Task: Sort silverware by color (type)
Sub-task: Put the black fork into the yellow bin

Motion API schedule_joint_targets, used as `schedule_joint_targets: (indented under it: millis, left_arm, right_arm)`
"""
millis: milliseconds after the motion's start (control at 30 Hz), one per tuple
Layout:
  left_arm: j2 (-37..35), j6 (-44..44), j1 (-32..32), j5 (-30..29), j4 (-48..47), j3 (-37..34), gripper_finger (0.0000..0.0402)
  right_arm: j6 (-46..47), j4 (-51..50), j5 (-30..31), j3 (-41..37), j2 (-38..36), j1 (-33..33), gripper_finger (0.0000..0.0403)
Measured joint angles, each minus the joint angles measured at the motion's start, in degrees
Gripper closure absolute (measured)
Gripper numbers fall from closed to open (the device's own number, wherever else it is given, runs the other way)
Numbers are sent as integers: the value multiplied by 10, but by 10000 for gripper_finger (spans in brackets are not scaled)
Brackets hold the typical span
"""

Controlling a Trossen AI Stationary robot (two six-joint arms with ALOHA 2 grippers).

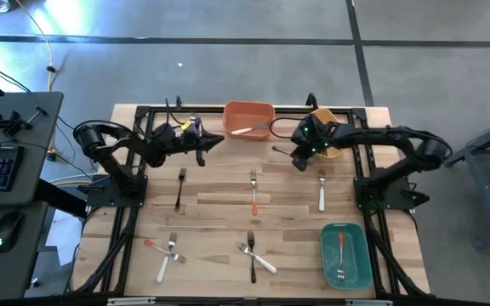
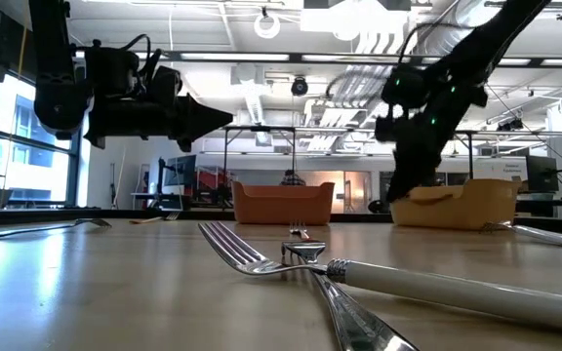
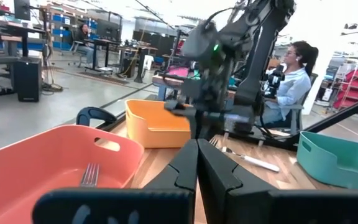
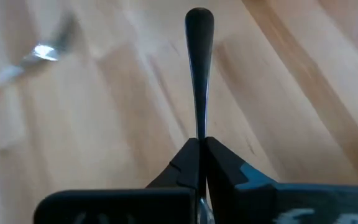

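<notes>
Black fork (image 4: 199, 68) — right gripper (image 4: 199, 144)

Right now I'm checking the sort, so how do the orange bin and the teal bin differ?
The orange bin sits at the table's far edge, between the arms; the teal bin sits at the near right corner. The orange bin holds a white-handled fork; the teal bin holds a red-orange-handled fork. The orange bin lies crosswise in the high view, the teal bin lengthwise. Both are rectangular plastic bins holding one fork each.
</notes>
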Motion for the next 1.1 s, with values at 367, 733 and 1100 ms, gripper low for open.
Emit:
schedule_joint_targets:
  millis: [367, 733, 1100]
  left_arm:
    - [0, -4, -22, -2, 0, 0, 401]
    - [0, 2, -20, -6, 0, 0, 401]
    - [0, 11, -20, -6, 0, 0, 401]
  right_arm:
    - [63, -158, 187, 1, -224, -43, 403]
    - [-65, -111, 176, -22, -122, -195, 403]
    - [-102, -123, 196, 54, 28, -208, 355]
